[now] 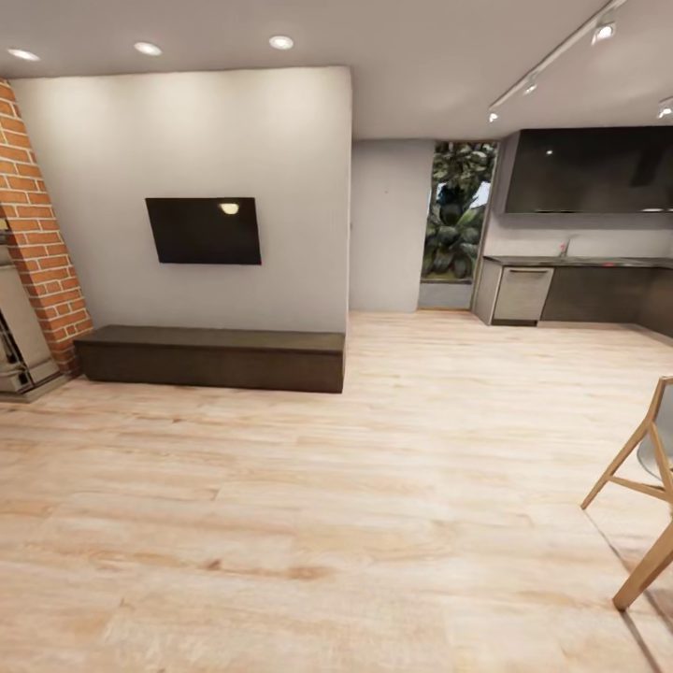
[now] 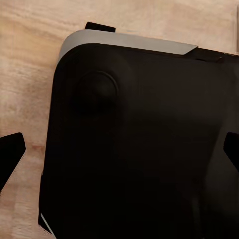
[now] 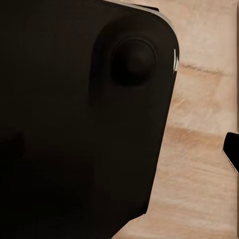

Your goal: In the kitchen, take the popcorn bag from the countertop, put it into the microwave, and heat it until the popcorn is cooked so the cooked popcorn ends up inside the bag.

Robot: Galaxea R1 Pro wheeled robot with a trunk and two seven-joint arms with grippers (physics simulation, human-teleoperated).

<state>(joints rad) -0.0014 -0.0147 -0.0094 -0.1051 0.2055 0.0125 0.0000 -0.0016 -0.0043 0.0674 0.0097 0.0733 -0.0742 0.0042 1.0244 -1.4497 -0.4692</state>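
Note:
I stand on a wooden floor in a living room, and the kitchen [image 1: 584,234] lies far off at the right. Its dark countertop [image 1: 579,262] runs under black upper cabinets, with a tap on it. The popcorn bag, the popcorn and the microwave are out of view. In the left wrist view my left gripper [image 2: 119,154] hangs open over my own black base [image 2: 139,139], its dark fingertips [image 2: 11,154] wide apart at the picture's edges. My right gripper [image 3: 119,149] is also open above the base [image 3: 74,124], with nothing between its fingers.
A grey wall with a black TV [image 1: 204,230] and a low dark bench [image 1: 210,357] stands ahead left. A brick column [image 1: 37,234] is at far left. A wooden chair [image 1: 645,486] is close at right. A silver appliance front [image 1: 522,294] ends the kitchen run beside a window with plants [image 1: 458,210].

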